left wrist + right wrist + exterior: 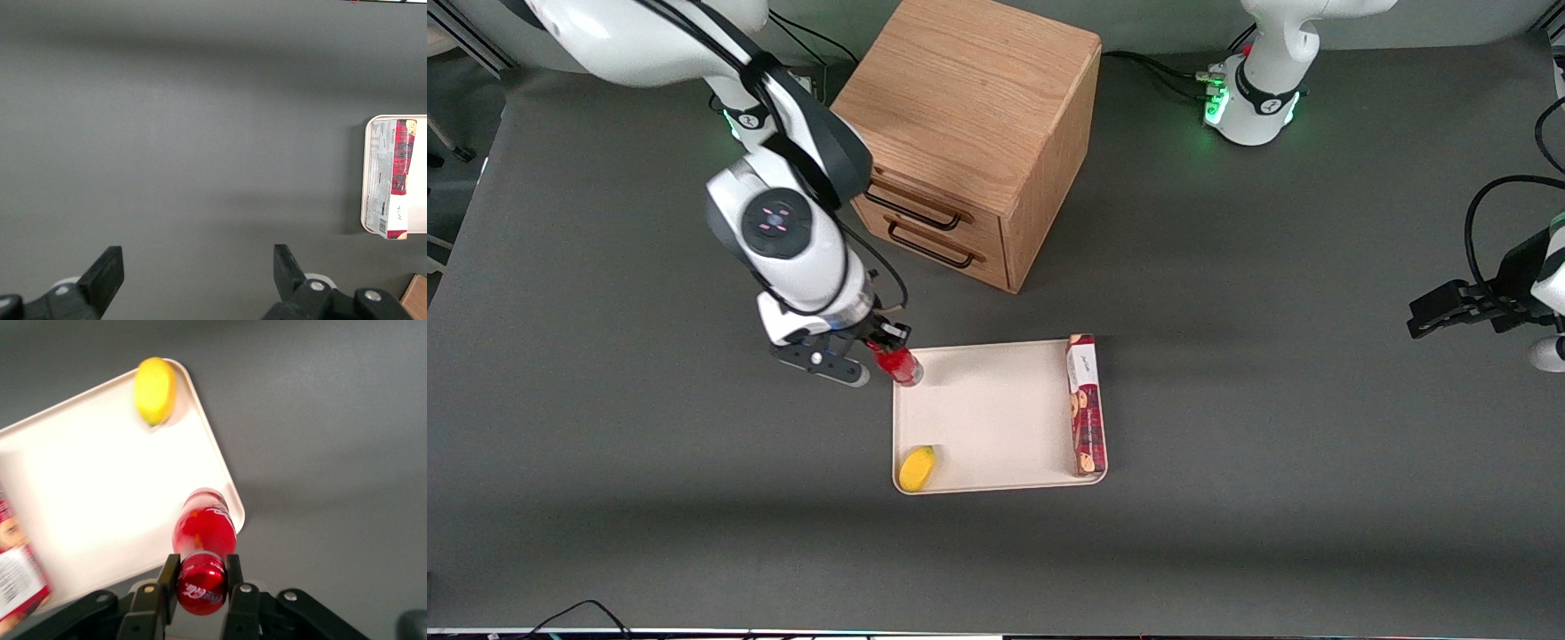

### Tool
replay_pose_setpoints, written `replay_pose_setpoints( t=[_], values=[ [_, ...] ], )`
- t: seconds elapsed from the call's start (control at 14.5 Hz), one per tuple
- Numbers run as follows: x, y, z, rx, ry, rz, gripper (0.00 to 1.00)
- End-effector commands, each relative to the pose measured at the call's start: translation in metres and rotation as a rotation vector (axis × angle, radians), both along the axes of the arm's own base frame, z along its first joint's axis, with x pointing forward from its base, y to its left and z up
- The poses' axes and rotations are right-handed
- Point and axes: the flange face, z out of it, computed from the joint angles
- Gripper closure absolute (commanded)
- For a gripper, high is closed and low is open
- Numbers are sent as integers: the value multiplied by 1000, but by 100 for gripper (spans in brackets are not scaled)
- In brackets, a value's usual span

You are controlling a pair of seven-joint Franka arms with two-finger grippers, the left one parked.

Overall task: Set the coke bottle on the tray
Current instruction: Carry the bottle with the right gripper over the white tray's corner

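My right gripper [887, 342] [200, 577] is shut on the red cap of the coke bottle [898, 363] [204, 533], a small bright red bottle with a silvery base. It holds the bottle upright, over the corner of the cream-white tray [996, 400] [93, 493] nearest the drawer cabinet and the working arm's end. In the right wrist view the bottle's base hangs over the tray's rim. Whether the base touches the tray cannot be told.
A yellow lemon-like fruit [917, 468] [155, 390] lies in the tray's corner nearer the front camera. A long red biscuit box [1086, 404] [395, 177] lies along the tray's edge toward the parked arm. A wooden drawer cabinet [969, 133] stands farther from the camera than the tray.
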Motion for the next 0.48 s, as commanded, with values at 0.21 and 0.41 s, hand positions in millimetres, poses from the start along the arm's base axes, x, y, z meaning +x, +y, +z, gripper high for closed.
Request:
replay_pose_setpoints(
  t=[0.21, 0.41],
  values=[
    [4, 15, -40, -3, -26, -42, 66],
    [11, 12, -22, 5, -45, -41, 0]
  ],
)
